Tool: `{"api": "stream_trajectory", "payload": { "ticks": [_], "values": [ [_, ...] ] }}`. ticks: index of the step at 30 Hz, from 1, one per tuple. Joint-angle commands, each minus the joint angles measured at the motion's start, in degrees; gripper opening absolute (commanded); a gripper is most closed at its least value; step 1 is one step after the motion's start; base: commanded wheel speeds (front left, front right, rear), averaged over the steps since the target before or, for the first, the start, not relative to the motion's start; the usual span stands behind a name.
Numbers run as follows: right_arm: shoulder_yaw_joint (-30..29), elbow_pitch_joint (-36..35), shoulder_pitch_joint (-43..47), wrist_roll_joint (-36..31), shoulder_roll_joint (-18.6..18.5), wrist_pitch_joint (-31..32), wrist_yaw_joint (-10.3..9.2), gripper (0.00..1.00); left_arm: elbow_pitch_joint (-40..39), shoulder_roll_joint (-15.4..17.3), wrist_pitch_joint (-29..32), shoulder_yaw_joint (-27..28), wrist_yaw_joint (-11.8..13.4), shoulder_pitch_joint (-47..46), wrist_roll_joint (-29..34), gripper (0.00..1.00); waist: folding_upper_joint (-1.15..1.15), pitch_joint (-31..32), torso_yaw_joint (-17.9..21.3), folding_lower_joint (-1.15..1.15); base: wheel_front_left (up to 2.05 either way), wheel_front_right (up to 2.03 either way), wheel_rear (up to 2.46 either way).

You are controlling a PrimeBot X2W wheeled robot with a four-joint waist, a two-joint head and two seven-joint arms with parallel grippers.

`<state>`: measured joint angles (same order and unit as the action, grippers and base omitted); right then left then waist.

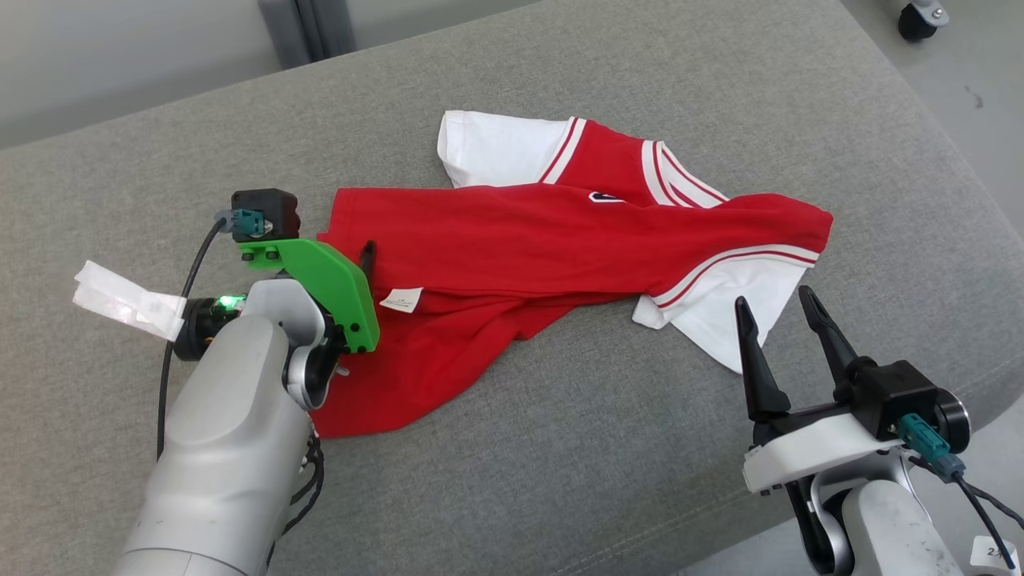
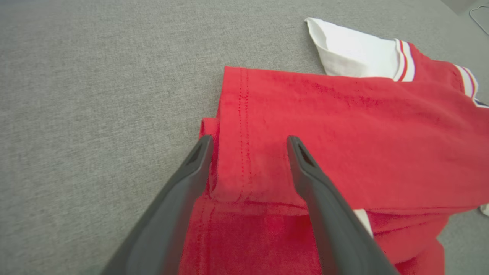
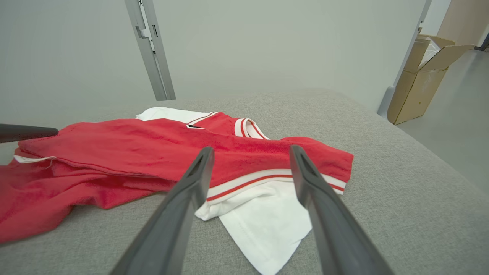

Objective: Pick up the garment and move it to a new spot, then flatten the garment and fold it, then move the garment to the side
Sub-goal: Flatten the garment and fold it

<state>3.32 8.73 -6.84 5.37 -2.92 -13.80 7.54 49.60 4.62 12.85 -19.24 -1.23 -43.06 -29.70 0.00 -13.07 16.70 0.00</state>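
At the left end effector (image 2: 249,140), jaws stand released and grip nothing, straddling the stitched hem of the red-and-white garment (image 1: 560,232). Tip contact with the cloth: cannot tell. Right end effector (image 1: 774,300) likewise released, poised just short of the white sleeve (image 1: 696,316). Garment lies crumpled, doubled over itself, mid grey worktop (image 1: 560,464). Judgement: for a clean pick-up, sink left fingers until both hem layers sit between them, close firmly, pinch the sleeve side with the right, lift evenly.
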Motion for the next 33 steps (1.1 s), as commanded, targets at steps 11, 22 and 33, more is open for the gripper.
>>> {"api": "stream_trajectory", "payload": {
  "ticks": [11, 22, 33],
  "values": [
    [0.4, 0.9, -0.2, -0.2, 0.0, -0.5, -0.1, 1.0, 1.0, -0.5, 4.8, -0.7, 0.2, -0.1, -1.9, 1.0, 0.0, 1.4, -0.9, 0.0, 0.0, 0.0, 0.0],
    [-0.6, 0.1, 0.4, -0.7, 0.0, -0.1, -0.1, 1.0, -1.0, -0.7, 2.3, -2.1, -1.9, 1.2, -2.7, 0.0, 0.0, 1.3, -1.9, 0.0, 0.0, 0.0, 0.0],
    [-3.0, -1.4, 2.2, -1.5, 0.0, 0.9, -0.1, 1.0, -25.1, -0.1, 2.8, -3.1, -3.6, 15.4, -8.1, 0.0, 0.0, 3.2, -10.1, 0.0, 0.0, 0.0, 0.0]
  ]
}}
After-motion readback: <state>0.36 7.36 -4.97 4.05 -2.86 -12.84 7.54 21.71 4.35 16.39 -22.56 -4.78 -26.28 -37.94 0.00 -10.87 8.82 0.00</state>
